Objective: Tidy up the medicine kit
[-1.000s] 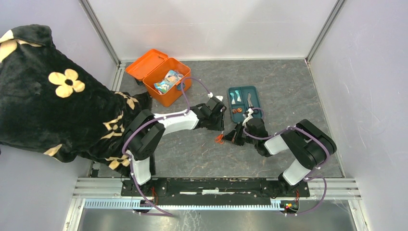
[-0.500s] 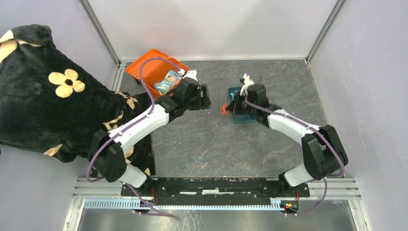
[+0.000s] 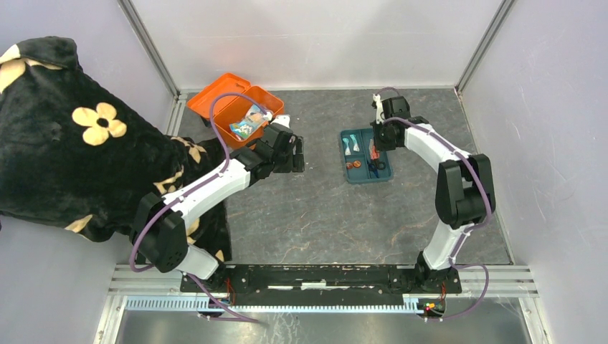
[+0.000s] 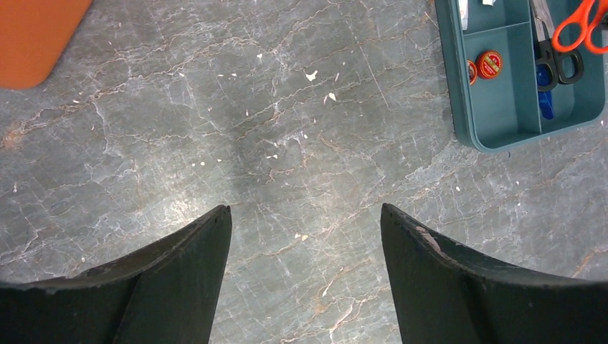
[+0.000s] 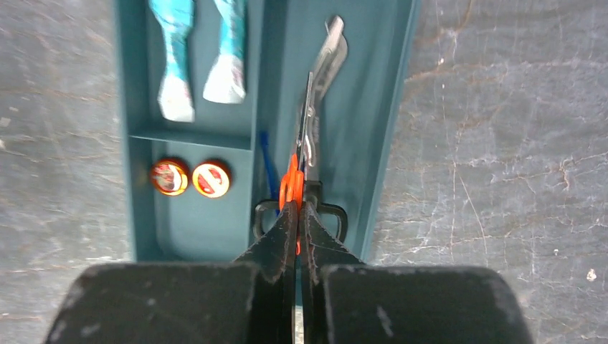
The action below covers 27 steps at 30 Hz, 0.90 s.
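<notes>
Presently, left end effector (image 4: 305,209): fingers apart; I see the small orange plastic medicine kit (image 3: 215,97) just left of it.
Right end effector (image 5: 295,215): clamped on orange-handled scissors (image 5: 290,183).

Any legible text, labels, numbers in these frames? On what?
Nothing can be read as text.
Labels on the round tins in the teal tray: red and white, too blurred.
Print on the packets in the medicine kit: too small.
Print on the teal sachets: no lettering legible.
</notes>
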Tool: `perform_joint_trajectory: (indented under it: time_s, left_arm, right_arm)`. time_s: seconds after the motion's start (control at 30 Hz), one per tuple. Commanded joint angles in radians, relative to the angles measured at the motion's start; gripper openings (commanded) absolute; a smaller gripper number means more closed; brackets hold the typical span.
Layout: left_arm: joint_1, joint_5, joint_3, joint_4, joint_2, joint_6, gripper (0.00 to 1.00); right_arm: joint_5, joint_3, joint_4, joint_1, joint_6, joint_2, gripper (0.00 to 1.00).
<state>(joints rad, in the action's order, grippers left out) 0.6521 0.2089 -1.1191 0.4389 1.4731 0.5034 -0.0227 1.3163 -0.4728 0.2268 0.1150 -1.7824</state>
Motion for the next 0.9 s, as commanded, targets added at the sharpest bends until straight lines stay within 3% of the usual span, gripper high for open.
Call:
perform_joint_trajectory:
  time_s: [0.0,0.17,0.33,0.47,0.57,0.77,0.87]
  left_arm:
    - [0.0,0.012,0.001,-0.023,-0.038,-0.049,0.82]
    - [-0.001,0.026,0.0,-0.016,-0.041,-0.054,0.82]
    - [-0.002,0.027,-0.001,-0.015,-0.037,-0.055,0.83]
    - [-0.002,0.03,-0.001,-0.015,-0.034,-0.055,0.83]
    - [-0.003,0.04,-0.002,-0.014,-0.037,-0.058,0.83]
    - [-0.025,0.048,-0.004,-0.018,-0.047,-0.063,0.83]
    - [-0.032,0.052,-0.002,-0.02,-0.051,-0.064,0.83]
  right_arm:
    - [0.012,0.09,-0.094,-0.019,-0.076,-0.047,0.0]
    - [-0.054,0.169,-0.126,-0.043,-0.107,-0.123,0.06]
    - [-0.034,0.178,-0.09,-0.069,-0.106,-0.14,0.3]
    - [0.102,0.178,-0.092,-0.075,-0.083,-0.116,0.43]
    - [0.134,0.159,-0.085,-0.074,-0.072,-0.072,0.45]
    - [-0.045,0.08,-0.014,-0.043,0.012,0.01,0.42]
    - [-0.056,0.084,-0.02,-0.002,0.021,-0.019,0.4]
